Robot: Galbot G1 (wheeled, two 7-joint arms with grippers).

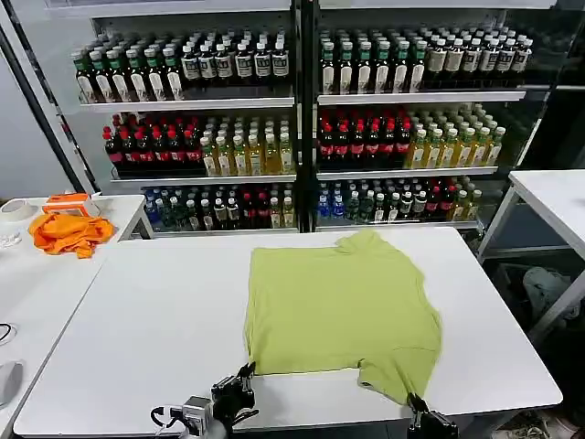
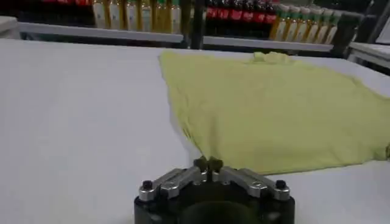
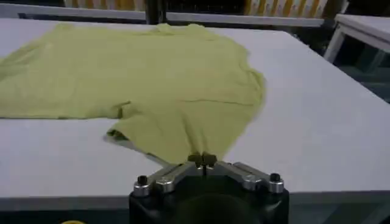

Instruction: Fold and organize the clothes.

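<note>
The clothes are one lime yellow-green T-shirt [image 1: 343,311] lying spread and plain side up on the white table [image 1: 155,320], its collar toward the right. My left gripper [image 1: 245,372] is at the shirt's near left hem corner, its jaws shut with the cloth corner [image 2: 201,152] running into the fingertips [image 2: 207,163]. At the table's front edge my right gripper [image 1: 413,401] is shut on the tip of the near right sleeve [image 3: 177,140]. The shirt [image 3: 158,79] narrows to a point right at the gripper [image 3: 202,160].
A bright orange cloth heap [image 1: 69,231] and a tape roll [image 1: 14,208] lie on the side table at the left. Drink shelves [image 1: 302,137] stand behind the table. Another white table [image 1: 558,197] is at the right. Bare tabletop lies left of the shirt.
</note>
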